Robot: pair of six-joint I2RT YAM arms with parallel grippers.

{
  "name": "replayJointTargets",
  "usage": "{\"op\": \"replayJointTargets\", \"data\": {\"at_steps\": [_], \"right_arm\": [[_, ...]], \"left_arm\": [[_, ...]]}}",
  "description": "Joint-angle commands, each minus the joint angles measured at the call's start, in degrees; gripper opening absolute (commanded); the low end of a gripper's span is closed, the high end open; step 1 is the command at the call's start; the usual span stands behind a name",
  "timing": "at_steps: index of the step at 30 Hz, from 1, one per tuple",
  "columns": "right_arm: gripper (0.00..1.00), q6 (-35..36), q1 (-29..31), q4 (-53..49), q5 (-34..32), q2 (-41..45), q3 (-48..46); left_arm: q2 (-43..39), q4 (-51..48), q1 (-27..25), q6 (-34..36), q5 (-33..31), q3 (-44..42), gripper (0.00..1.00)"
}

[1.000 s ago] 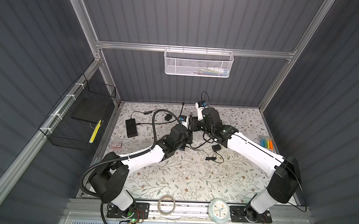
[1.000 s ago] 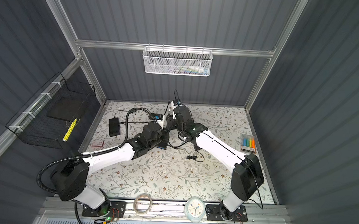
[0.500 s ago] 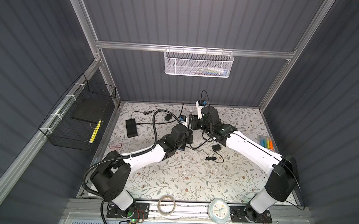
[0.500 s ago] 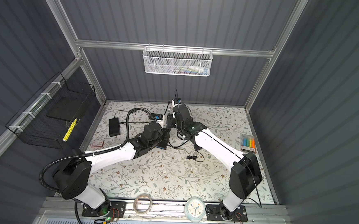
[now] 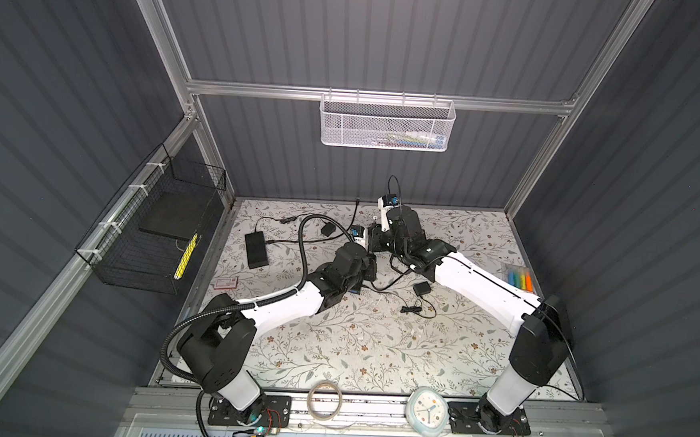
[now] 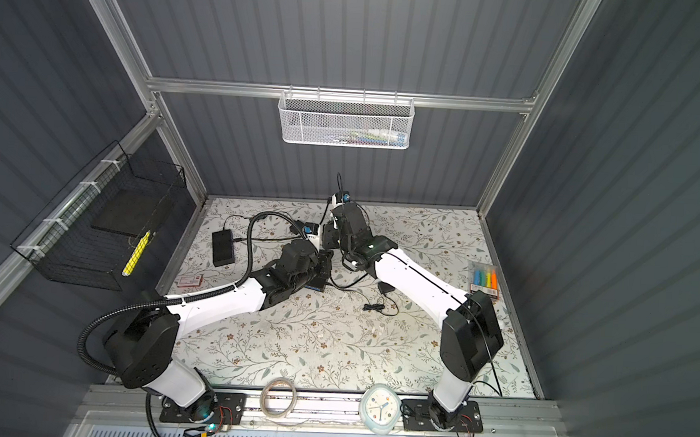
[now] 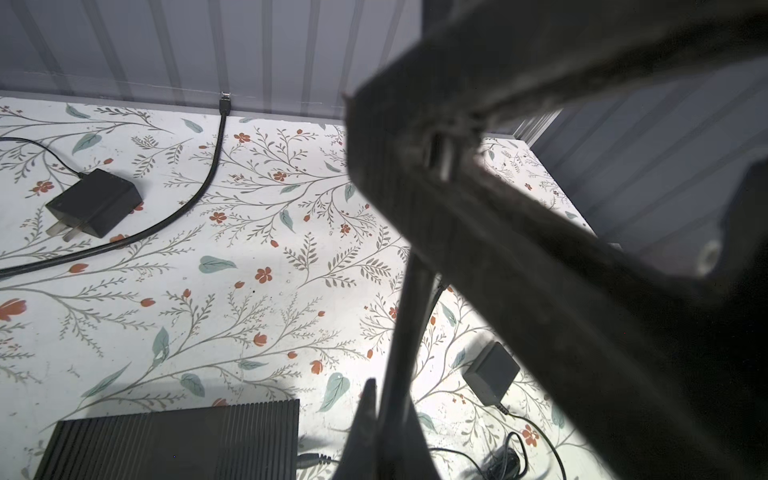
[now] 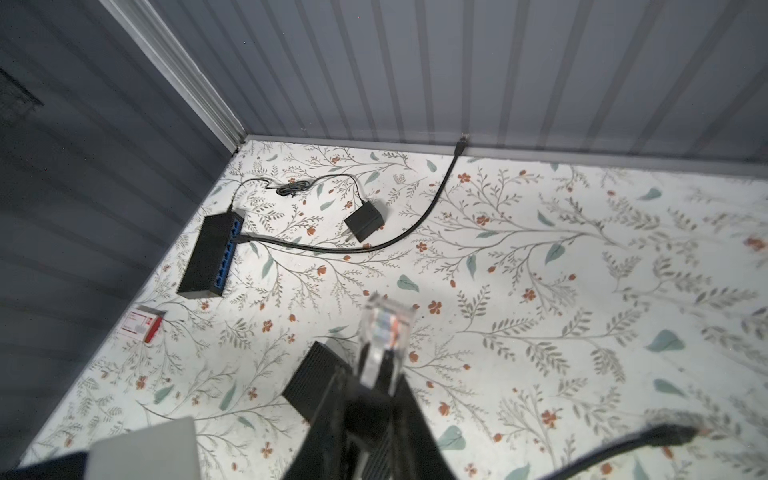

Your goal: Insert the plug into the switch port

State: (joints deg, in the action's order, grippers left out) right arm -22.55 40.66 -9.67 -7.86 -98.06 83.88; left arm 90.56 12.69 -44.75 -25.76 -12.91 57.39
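The flowered table (image 5: 373, 354) fills the floor of the booth, and both arms reach to its far middle, so their tips nearly meet. The right pincer (image 8: 376, 390) is drawn narrow and clamps the rear of the plug. The left pincer (image 7: 380, 419), just beside it, has its fingers pressed together. A dark cable (image 7: 411, 316) rises from right at those fingers, and I cannot tell whether it is pinched.

Well beyond the right pincer, toward the left wall, lies the far switch (image 8: 212, 257), black with a row of blue ports. A thick black lead (image 8: 415, 226) is plugged into it and curves away to the back wall. Well below both pincers sits the near switch (image 8: 309, 380), a ribbed black box. From here I cannot see its ports.

Between the right pincer and the far switch rests a black power adapter (image 8: 363, 222) with its prongs showing. A second adapter (image 7: 490, 376) lies near the left pincer, on the table. A red and white card (image 8: 143, 324) lies by the left wall, well apart from both pincers.

The plug (image 8: 386, 328) is clear, with coloured wires inside. It sticks out past the right pincer's fingertips, in the air high above the near switch and not in any port.
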Motion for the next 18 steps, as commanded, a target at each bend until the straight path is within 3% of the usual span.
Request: {"op": "replayJointTargets", "data": {"at_steps": [1, 5, 7, 10, 13, 18], "right_arm": [[0.05, 1.2, -0.1, -1.3, -0.7, 0.1, 2.2], [0.0, 4.6, -0.7, -4.1, -0.2, 1.1, 2.3], [0.0, 7.2, -2.2, -6.6, 2.3, 2.3, 2.3], [0.0, 12.8, -5.7, -13.3, 9.1, 4.1, 3.3], [0.0, 19.3, -8.2, -23.0, 14.7, 4.9, 4.9], [0.0, 26.2, -8.8, -31.4, 21.7, 6.2, 3.3]], "left_arm": [[-0.5, -0.2, -0.4, -0.6, -1.2, 1.0, 0.02], [-2.3, -0.7, -0.4, 0.7, -3.5, 0.3, 0.49], [-4.2, -2.7, 0.4, 3.0, -4.8, 0.2, 0.64], [-9.0, -4.7, 6.7, 3.9, 0.6, -2.1, 0.72], [-12.5, -9.2, 16.1, 3.1, 5.4, -4.5, 0.72], [-10.8, -18.2, 25.2, 4.0, 8.7, -3.8, 0.72]]}}
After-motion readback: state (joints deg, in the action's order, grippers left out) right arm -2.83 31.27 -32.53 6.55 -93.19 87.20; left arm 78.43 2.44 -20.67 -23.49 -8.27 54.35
